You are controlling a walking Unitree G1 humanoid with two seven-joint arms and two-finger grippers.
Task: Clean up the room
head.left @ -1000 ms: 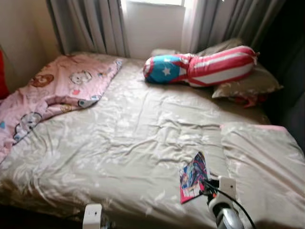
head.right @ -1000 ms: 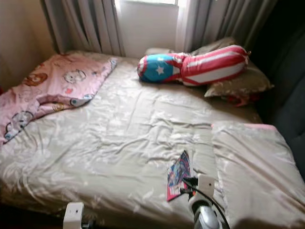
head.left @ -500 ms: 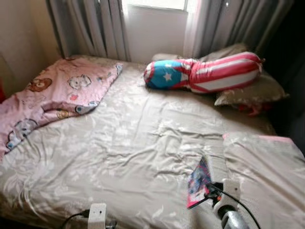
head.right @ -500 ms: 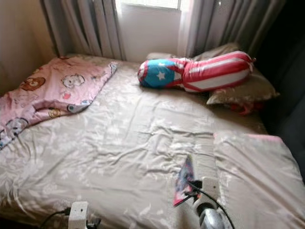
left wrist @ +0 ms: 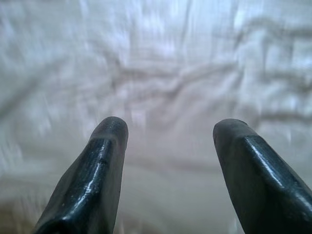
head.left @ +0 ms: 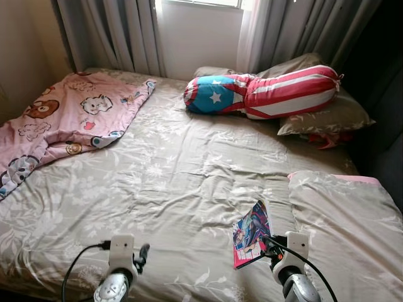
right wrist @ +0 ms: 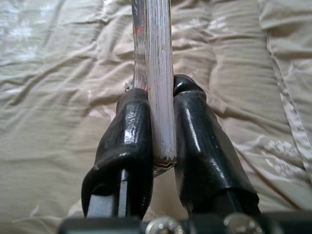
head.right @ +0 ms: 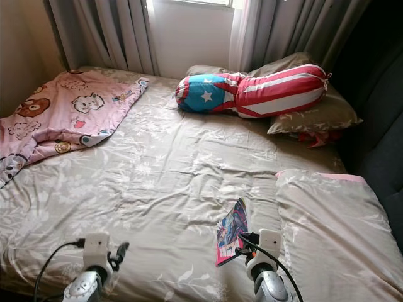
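Currently the pink blanket (head.left: 69, 123) lies bunched at 10 o'clock on the bed (head.left: 170, 182). Left gripper (left wrist: 168, 131), at 7 o'clock, has its fingers spread over bare sheet. At 5 o'clock, the right gripper (right wrist: 161, 124) pinches a thin book (head.left: 250, 231) by its edge, cover tilted above the sheet. Judgement: light, floppy, glossy; grip near the spine.

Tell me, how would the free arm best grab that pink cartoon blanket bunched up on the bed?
Probably the pink blanket is best taken at its turned-over edge nearest the robot, where a raised fold gives the fingers something to pinch. The open left gripper would come in low over the sheet from the foot of the bed.
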